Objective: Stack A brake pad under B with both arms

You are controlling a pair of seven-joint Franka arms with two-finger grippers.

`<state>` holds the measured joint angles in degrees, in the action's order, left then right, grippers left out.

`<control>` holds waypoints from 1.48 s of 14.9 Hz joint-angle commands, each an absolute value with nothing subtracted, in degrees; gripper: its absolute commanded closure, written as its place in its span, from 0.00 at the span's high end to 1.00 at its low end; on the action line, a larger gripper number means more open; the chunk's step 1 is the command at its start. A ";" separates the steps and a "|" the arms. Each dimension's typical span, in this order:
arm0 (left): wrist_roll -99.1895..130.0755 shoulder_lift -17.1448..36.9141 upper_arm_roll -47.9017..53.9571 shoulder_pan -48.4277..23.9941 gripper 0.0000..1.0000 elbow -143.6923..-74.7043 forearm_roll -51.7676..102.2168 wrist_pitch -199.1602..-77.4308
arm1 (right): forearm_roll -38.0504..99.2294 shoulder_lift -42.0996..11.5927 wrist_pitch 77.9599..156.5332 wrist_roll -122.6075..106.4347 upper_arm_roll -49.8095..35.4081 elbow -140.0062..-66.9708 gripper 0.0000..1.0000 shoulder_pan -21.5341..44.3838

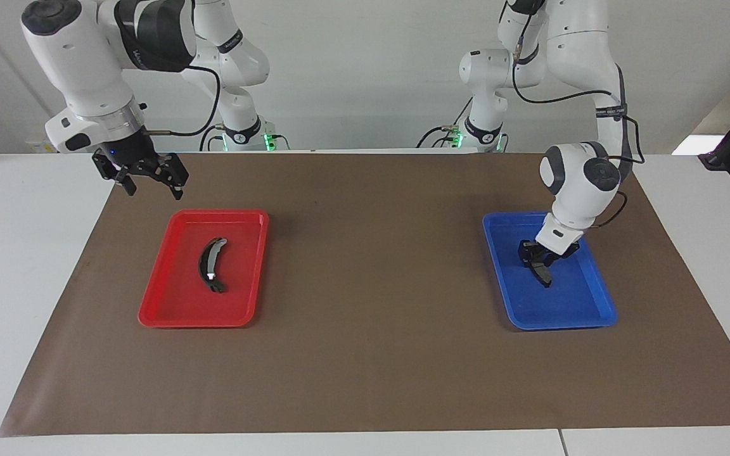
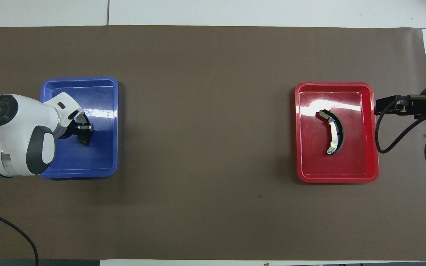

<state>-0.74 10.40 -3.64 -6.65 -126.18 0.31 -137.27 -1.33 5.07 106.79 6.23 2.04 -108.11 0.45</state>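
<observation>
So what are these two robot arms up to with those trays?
The left hand is down in the blue tray, its fingers around the short dark brake pad, apparently gripping it. The long curved brake pad lies untouched in the red tray. The right hand is moving in the air beside that tray, fingers open. Nothing is stacked yet.

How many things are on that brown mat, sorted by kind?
Trays: 2, a red tray and a blue tray.
Brake pads: 2, the long curved pad lying in the red tray and the short dark pad in the blue tray, with the left pincer down at it.
Total: 4.
</observation>
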 commanded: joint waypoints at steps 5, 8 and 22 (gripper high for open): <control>0.26 8.09 -4.04 -10.53 0.01 -116.92 -0.44 -128.42 | 2.90 0.10 125.03 -4.28 1.67 -121.79 1.00 0.79; 2.53 9.14 -3.95 -18.33 0.01 -113.03 2.62 -126.73 | 2.90 -2.10 135.85 -9.39 1.67 -128.57 1.00 0.18; 28.65 24.78 -3.60 -41.30 0.02 -106.61 5.70 -139.91 | 2.99 -9.75 139.92 -11.87 1.67 -128.41 0.47 -0.09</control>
